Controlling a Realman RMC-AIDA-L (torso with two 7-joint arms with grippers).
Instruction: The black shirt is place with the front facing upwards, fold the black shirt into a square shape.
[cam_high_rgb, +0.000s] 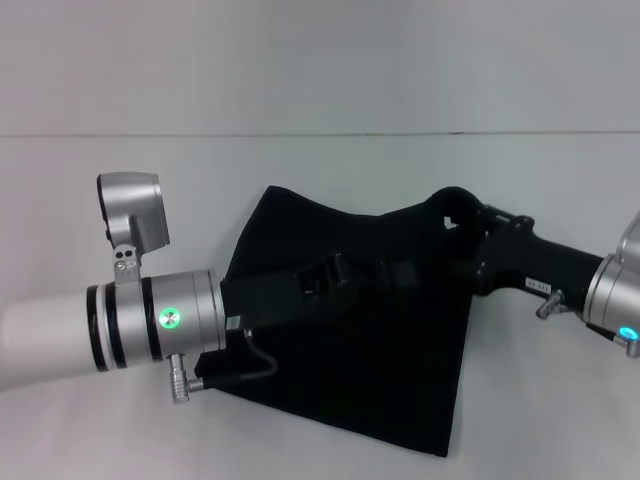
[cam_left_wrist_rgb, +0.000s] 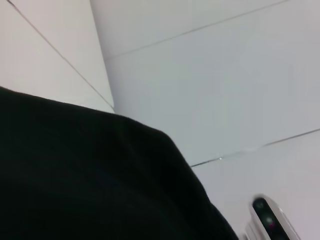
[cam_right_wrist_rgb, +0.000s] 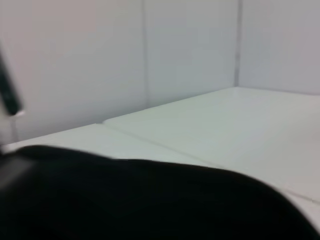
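The black shirt (cam_high_rgb: 370, 370) lies on the white table (cam_high_rgb: 540, 420) as a folded, roughly four-sided shape, and no lettering shows. My left gripper (cam_high_rgb: 335, 272) reaches in from the left and sits over the middle of the cloth, black against black. My right gripper (cam_high_rgb: 462, 222) comes in from the right at the shirt's far right corner, where the cloth humps up around it. Black cloth fills the near part of the left wrist view (cam_left_wrist_rgb: 75, 175) and of the right wrist view (cam_right_wrist_rgb: 125, 200).
White tabletop surrounds the shirt on all sides, and a seam line (cam_high_rgb: 320, 134) runs across behind it. A pale wall stands at the back. A silver and black part (cam_left_wrist_rgb: 267, 220) shows at the edge of the left wrist view.
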